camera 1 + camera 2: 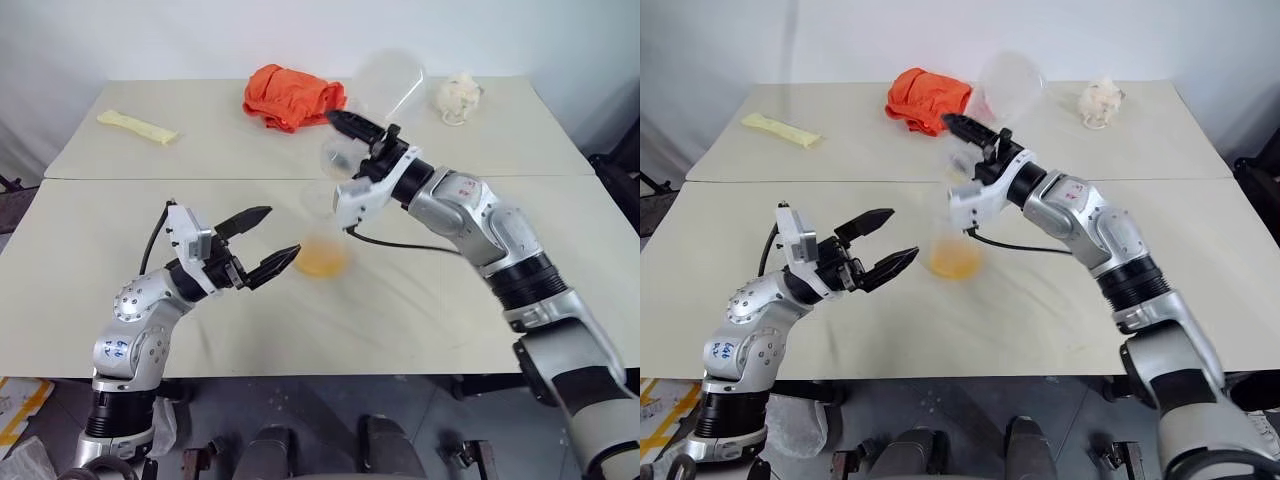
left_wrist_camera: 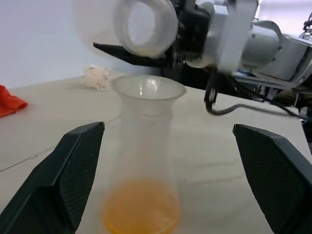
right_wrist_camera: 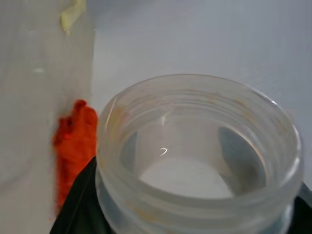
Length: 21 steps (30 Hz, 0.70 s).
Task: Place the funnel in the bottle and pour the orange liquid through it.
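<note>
Now the bottle (image 2: 144,165) stands upright on the desk (image 1: 420,300), near the middle. It is clear, with a wide base and a straight neck. The funnel (image 2: 148,92) sits in the top of the bottle, its wide rim up. The orange liquid (image 1: 320,262) lies at the bottom of the bottle, a small yellow-orange pool.

Just above the funnel, the right gripper (image 1: 350,135) holds a bigger clear vessel (image 1: 385,85). Its black fingers (image 1: 352,125) pinch the neck of this vessel. The vessel is tipped, with its round base up and away and its open mouth (image 2: 145,25) near the funnel. I cannot see any liquid left in it.

Beside the bottle, on the robot's left, the left gripper (image 1: 265,240) hangs low over the desk. Its black fingers (image 2: 73,165) are spread wide, both short of the bottle, and they do not touch it.

Behind the bottle, toward the far edge of the desk, lies a bright orange cloth (image 1: 290,95). A white crumpled wad (image 1: 458,97) lies behind the bottle too, on the robot's right. A pale yellow strip (image 1: 138,127) lies far off on the robot's left.
</note>
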{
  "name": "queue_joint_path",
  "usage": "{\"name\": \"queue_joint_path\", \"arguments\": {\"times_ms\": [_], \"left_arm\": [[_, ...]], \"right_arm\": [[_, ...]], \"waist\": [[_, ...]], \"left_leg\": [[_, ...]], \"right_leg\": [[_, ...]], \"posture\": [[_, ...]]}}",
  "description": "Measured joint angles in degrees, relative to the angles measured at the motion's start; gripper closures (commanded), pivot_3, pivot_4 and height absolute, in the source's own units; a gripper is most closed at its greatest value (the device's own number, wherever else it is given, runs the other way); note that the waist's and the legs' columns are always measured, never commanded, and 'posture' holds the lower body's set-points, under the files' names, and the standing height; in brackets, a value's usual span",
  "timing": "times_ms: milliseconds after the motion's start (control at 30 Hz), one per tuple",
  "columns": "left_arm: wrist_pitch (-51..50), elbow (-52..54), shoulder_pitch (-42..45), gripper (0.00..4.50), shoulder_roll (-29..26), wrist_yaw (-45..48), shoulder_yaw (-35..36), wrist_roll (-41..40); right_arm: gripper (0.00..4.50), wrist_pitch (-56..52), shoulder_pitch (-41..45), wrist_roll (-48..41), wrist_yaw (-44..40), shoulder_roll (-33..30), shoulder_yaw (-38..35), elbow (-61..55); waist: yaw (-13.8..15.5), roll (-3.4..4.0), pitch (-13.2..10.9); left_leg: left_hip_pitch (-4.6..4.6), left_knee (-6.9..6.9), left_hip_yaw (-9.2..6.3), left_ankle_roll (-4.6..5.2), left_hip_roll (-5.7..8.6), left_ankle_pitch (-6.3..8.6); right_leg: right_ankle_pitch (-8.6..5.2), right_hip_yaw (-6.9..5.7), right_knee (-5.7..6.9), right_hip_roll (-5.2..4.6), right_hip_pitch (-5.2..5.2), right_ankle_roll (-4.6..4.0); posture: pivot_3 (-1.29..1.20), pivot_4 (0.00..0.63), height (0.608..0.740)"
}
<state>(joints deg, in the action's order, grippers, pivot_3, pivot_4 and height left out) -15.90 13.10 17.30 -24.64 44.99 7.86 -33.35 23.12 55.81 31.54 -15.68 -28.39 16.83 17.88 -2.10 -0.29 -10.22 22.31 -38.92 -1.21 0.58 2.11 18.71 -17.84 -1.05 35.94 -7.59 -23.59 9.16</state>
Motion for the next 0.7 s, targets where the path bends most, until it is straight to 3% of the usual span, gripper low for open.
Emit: {"name": "queue_joint_path", "arguments": {"times_ms": [133, 300, 467, 700], "left_arm": [[-0.2, 0.0, 0.1, 0.0, -0.2, -0.2, 0.1, 0.0], [-0.5, 0.0, 0.0, 0.0, -0.2, -0.4, 0.2, -0.2], [-0.6, -0.1, 0.0, 0.0, -0.2, -0.5, 0.1, -0.2], [-0.8, -0.2, 0.2, 0.0, -0.2, -0.6, 0.1, -0.2]], "right_arm": [[2.01, -13.9, -0.9, -24.2, -18.2, -2.5, -10.0, -3.8], [2.01, -32.3, -4.9, -41.9, -32.3, -12.5, -22.1, -3.5], [2.01, -42.0, -12.9, -47.0, -34.2, -15.2, -27.8, 3.1], [2.01, -37.3, -20.2, -50.5, -27.2, -13.6, -38.8, 7.3]], "waist": [[0.6, 0.0, 0.0], [1.2, 0.0, 0.0], [0.9, 0.0, 0.0], [0.7, 0.06, 0.0]], "left_leg": [[0.01, -0.08, -0.16, 0.02, 0.04, 0.01], [0.01, -0.08, -0.25, 0.06, 0.09, 0.04], [-0.01, -0.04, -0.04, 0.05, 0.04, 0.03], [-0.05, -0.08, 0.12, 0.06, 0.02, 0.03]], "right_leg": [[0.0, -0.07, -0.04, -0.06, 0.13, 0.01], [0.0, -0.14, -0.11, -0.11, 0.22, 0.0], [0.0, -0.05, -0.1, -0.09, 0.17, 0.0], [0.01, 0.01, -0.07, -0.07, 0.14, 0.01]], "posture": [[0.0, 0.15, 0.74], [0.0, 0.15, 0.74], [0.0, 0.15, 0.74], [0.0, 0.15, 0.74]]}}
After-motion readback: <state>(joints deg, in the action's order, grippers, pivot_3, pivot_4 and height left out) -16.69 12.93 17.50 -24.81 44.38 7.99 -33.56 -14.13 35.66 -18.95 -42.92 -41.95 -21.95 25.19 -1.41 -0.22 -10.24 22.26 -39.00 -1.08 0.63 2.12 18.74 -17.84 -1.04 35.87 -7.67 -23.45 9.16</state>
